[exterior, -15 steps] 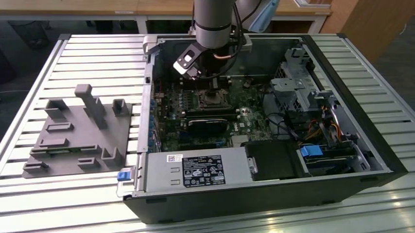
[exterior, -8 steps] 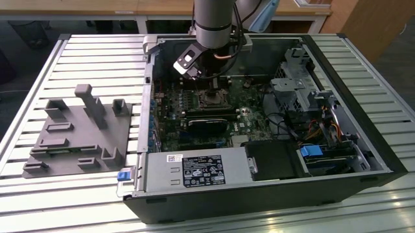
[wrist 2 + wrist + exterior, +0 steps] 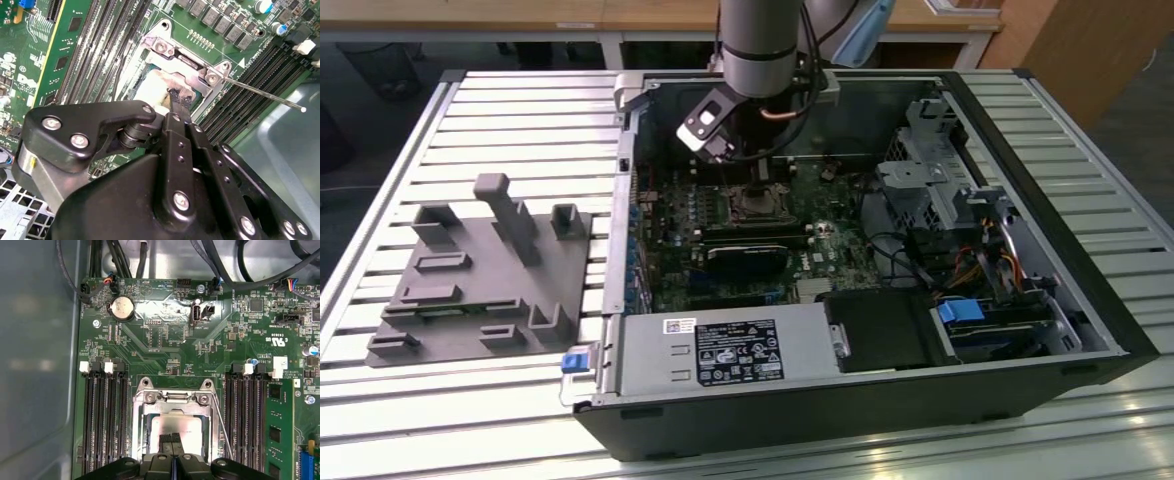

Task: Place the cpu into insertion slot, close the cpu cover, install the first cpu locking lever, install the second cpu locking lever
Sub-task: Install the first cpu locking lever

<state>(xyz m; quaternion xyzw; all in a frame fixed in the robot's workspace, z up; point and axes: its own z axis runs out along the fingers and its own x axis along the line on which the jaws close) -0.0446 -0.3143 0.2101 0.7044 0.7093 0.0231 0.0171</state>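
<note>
In the exterior view my gripper (image 3: pixel 750 180) reaches down into the open computer case, right over the insertion slot (image 3: pixel 754 205) on the green board. In both wrist views the cpu (image 3: pixel 165 422) (image 3: pixel 147 90) lies flat in the slot, its pale top showing through the cut-out of the silvery cpu cover (image 3: pixel 145 412) (image 3: pixel 187 82), which lies down over it. My fingers are shut together, and the dark fingertips (image 3: pixel 172 437) (image 3: pixel 180 97) rest at the cover's cut-out. One thin wire locking lever (image 3: pixel 222 427) (image 3: pixel 265 95) sticks out free from a socket corner.
Long black memory slots (image 3: pixel 105 415) flank the socket on both sides. An upright memory module (image 3: pixel 747 258) sits just in front of the socket, and a power supply (image 3: pixel 714 350) fills the case's near end. A grey fixture (image 3: pixel 480 270) stands on the slatted table at the exterior view's left.
</note>
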